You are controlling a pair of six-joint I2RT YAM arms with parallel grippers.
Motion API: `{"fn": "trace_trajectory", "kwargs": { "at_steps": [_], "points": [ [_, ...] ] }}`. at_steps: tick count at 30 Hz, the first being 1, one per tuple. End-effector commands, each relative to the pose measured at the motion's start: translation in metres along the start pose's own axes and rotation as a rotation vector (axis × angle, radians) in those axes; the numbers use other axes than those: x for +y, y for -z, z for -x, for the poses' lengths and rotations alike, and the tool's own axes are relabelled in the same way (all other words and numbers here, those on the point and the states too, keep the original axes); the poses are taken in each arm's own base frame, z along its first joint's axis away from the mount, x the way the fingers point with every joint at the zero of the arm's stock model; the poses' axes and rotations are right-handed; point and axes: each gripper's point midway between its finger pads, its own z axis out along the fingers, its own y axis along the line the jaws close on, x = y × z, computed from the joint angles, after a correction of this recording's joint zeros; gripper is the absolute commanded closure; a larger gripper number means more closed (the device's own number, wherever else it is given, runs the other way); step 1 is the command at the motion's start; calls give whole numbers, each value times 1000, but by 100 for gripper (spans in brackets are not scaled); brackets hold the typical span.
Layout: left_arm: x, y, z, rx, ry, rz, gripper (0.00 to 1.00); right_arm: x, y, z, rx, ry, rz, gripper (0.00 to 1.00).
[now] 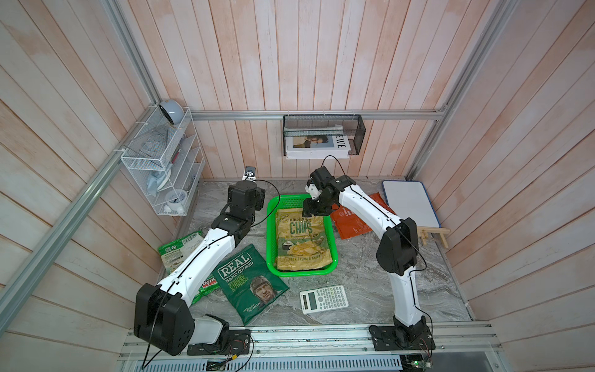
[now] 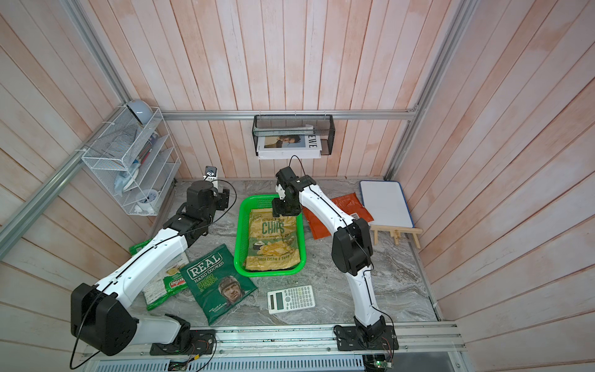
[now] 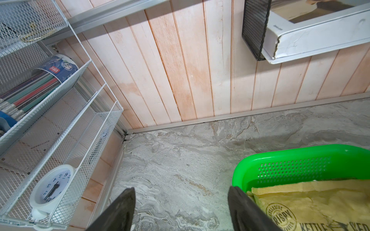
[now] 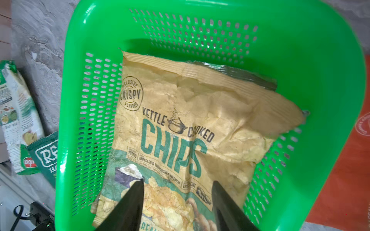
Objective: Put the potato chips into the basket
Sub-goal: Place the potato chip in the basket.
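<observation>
The basket [image 1: 269, 232] sits mid-table with its long side running 12 to 6 o'clock, square to both arms, probably so that either can reach in over a short wall. The beige-green chips bag [image 1: 301, 241] lies flat inside it and fills most of the floor. Its long axis follows the basket's, with the sealed top toward 12 o'clock, the bottom edge against the near wall at 6, and the print face up. The right gripper [image 4: 178, 182] hangs over the bag's 12 o'clock end with its fingers spread and nothing between them. The bag rests on its own, so this one looks delivered. The left gripper [image 3: 181, 190] is also spread and empty, parked over bare table just off the basket's 10 o'clock corner, likely to keep out of the way. Three bags are outside the basket. The dark green bag [image 1: 249, 283] lies at 7 o'clock from it, top pointing to 11 and bottom to 5. The white-green bag [image 1: 175, 251] lies at 8 o'clock, partly under the left arm. The orange-red bag [image 1: 351, 225] lies at 3 o'clock, partly under the right arm. I judge the task to be in its early part.
</observation>
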Motion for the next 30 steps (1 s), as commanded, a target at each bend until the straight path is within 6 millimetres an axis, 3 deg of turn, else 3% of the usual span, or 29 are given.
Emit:
{"fn": "trace_trajectory", "kwargs": {
  "at_steps": [1, 7, 11, 14, 19, 25, 30],
  "points": [
    [2, 1, -1, -5, 9, 4, 22, -9, -19, -18, 54, 7, -74, 42],
    [-4, -3, -5, 7, 23, -19, 22, 0, -64, -16, 47, 18, -72, 42],
    [-4, -5, -7, 11, 13, -16, 21, -6, -92, -15, 63, 14, -87, 41],
    [-6, -5, -8, 15, 10, -21, 21, -10, -100, -16, 93, 19, -112, 41],
    [-9, -9, -13, 29, 6, -27, 21, 0, -75, -7, 95, 48, -106, 41],
    [-16, -17, -22, 60, -22, -46, 21, 19, -12, 15, -33, 38, -31, 41],
    [-21, -23, -31, 85, -50, -51, 21, -9, 37, 22, -180, -107, 5, 41]
  ]
}}
